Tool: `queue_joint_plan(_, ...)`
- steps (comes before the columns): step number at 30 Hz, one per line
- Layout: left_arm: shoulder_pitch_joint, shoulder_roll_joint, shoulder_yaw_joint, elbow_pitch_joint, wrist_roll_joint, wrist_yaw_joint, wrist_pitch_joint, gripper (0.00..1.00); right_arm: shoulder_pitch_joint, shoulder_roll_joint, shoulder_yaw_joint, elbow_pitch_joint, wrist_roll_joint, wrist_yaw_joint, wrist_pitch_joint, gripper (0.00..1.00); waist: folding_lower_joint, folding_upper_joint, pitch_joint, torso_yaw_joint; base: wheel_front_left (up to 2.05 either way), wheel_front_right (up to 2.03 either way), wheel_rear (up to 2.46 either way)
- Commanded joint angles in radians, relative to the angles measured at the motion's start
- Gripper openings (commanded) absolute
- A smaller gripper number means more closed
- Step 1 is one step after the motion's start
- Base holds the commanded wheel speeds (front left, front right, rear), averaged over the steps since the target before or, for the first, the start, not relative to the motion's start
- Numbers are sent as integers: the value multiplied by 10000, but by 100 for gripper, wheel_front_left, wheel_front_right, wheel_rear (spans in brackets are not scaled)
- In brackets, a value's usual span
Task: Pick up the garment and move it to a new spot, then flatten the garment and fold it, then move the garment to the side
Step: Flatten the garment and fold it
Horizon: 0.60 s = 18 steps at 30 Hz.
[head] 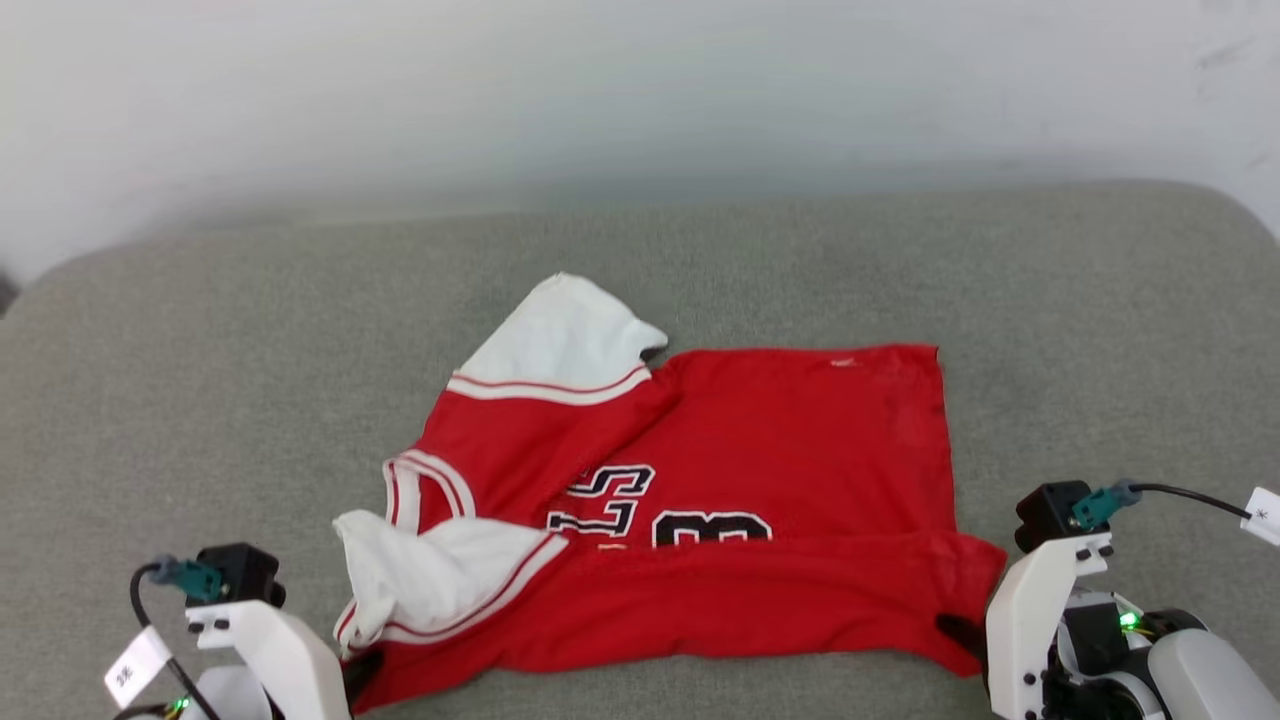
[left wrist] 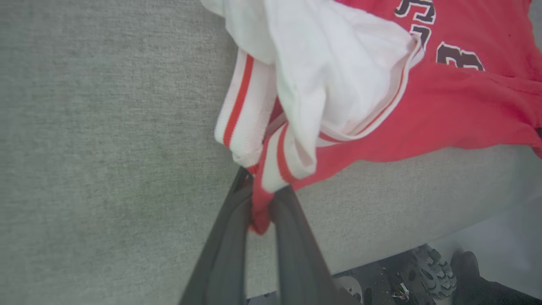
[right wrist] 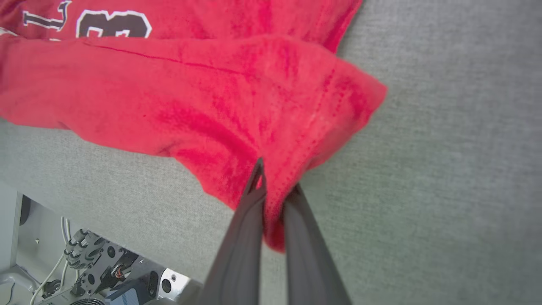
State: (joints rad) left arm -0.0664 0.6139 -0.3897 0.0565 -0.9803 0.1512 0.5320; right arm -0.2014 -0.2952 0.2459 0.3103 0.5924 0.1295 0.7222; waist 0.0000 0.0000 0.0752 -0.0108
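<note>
The left gripper [left wrist: 262, 195], at the jersey's seven o'clock, is pinched shut on a red corner beside the ribbed, striped white sleeve [left wrist: 338, 72]. The jersey [head: 760, 440], soft red knit, lies rumpled in the middle of a coarse grey woven cushion [head: 200, 400], its near edge folded over. At its four o'clock the right gripper [right wrist: 275, 178] is clamped on the stitched red hem corner.

- Bright, soft, even light all over; barely a shadow under the garment [head: 750, 450].
- Head view slightly hazy up top.
- Wrist views: near foreground soft, corners smeared.
</note>
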Motion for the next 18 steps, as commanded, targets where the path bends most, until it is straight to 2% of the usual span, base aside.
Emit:
queue_joint_plan(1, 275, 66, 43, -105, -40, 110, -69, 0, 208, -65, 34, -94, 94, 20, 35, 0, 0, 0, -373, -8, 0, 0, 0)
queue_joint_plan(12, 1833, 460, 327, -1096, -248, 792, -164, 0, 1384, -319, -360, -1139, 241, 11, 599, 0, 0, 0, -1032, -52, 0, 0, 0)
queue_joint_plan(17, 2006, 226, 216, -996, -359, 689, -234, 0, 1845, -81, -609, -1245, 265, 11, 709, 1, 0, 0, -991, -105, 0, 0, 0)
queue_joint_plan(18, 1941, 158, 193, -864, -303, 640, -344, 1, 1925, -61, -636, -1193, 229, 11, 669, 35, 0, 0, -981, -109, 0, 0, 0)
